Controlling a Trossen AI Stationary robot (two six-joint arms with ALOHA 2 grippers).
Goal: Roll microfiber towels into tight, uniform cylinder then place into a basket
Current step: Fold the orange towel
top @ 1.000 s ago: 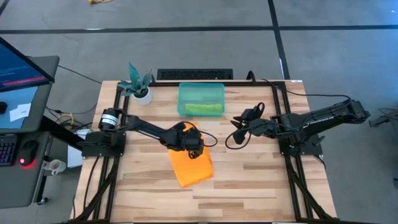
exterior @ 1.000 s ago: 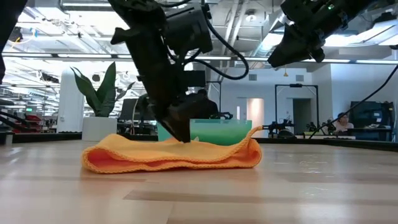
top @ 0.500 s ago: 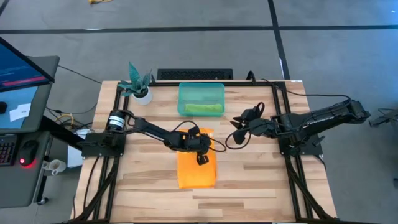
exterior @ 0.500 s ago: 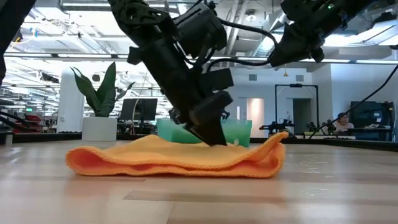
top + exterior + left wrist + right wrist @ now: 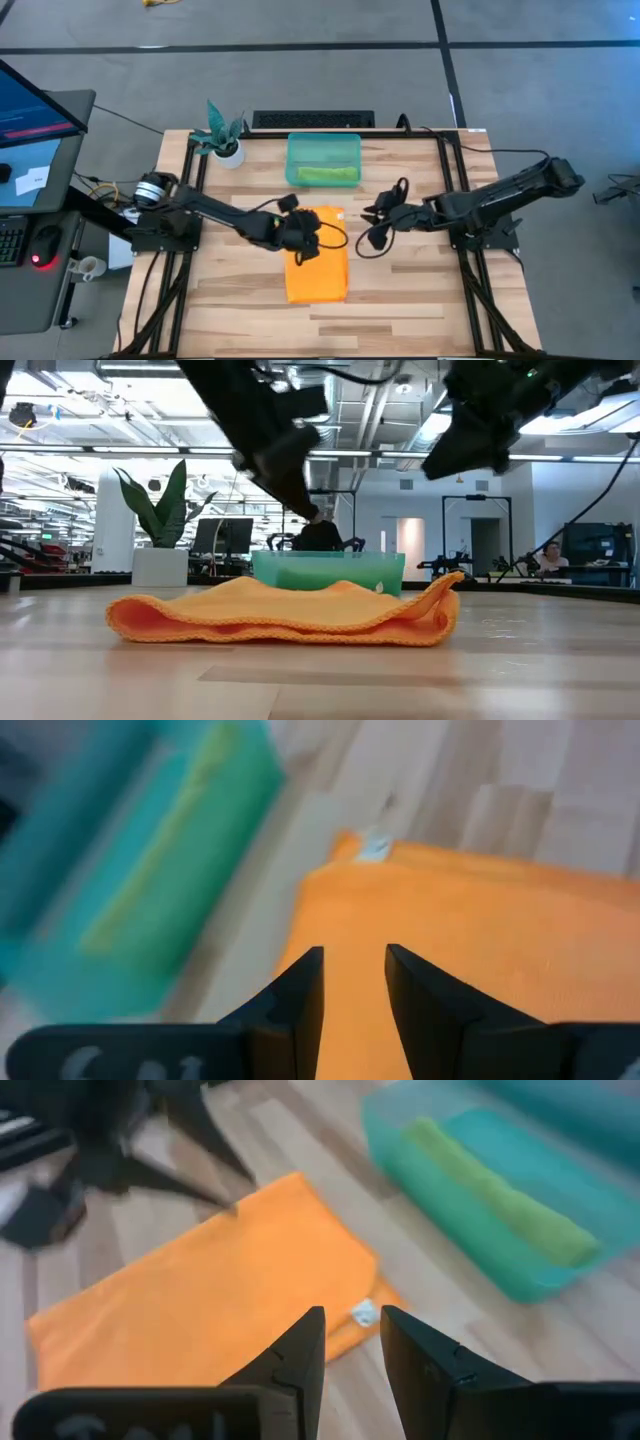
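Lying flat near the middle of the tabletop (image 5: 400, 280) is the orange towel (image 5: 318, 255), folded into a rectangle whose long sides run from the far edge toward the near edge; seen from table height its upper layer is rumpled and both ends are rounded folds, the one under the right arm curling upward; a small white tag (image 5: 363, 1312) shows at its corner nearest the basket. The basket (image 5: 323, 159), translucent teal with low walls, sits by the middle of the far edge; the green towel (image 5: 327, 174) lies inside it as a roll along the near wall. The left gripper (image 5: 303, 238) hangs just above the orange towel's far left part, clear of the cloth; its fingers (image 5: 300, 995) stand slightly parted with nothing between them. The right gripper (image 5: 372, 213) hovers above bare wood just off the orange towel's far right corner, between that towel and the right edge; its fingers (image 5: 300, 1350) likewise show a narrow empty gap. A white pot with a teal plant (image 5: 222, 133) stands at the far left corner. A dark keyboard (image 5: 312, 119) rests beyond the far edge.
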